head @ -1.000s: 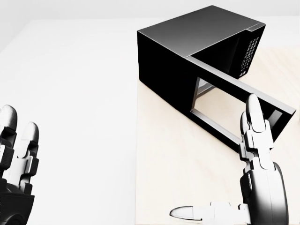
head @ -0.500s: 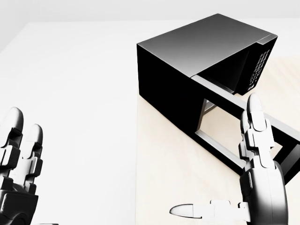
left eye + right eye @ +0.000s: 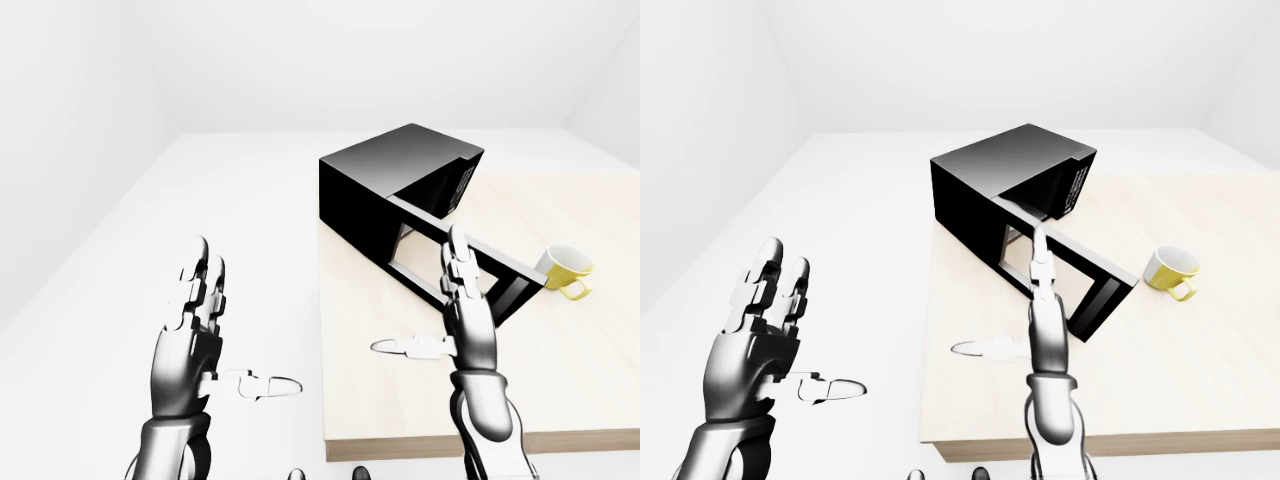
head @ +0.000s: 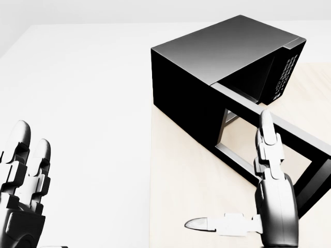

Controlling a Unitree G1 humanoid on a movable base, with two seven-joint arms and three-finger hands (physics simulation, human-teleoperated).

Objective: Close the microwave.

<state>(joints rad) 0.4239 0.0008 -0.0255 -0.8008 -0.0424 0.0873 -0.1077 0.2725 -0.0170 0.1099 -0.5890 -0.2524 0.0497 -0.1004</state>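
Both hands are spread wide and empty as I see it: my right hand (image 3: 468, 325) raised beside the swung-out door (image 3: 455, 262) of the black microwave (image 3: 395, 180) on the wooden table (image 3: 560, 380), my left hand (image 3: 190, 340) over the floor.

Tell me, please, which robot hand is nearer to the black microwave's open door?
Right. The right robot hand stands open just beside the open door over the pale wooden table; the left robot hand is open well off the table's left edge.
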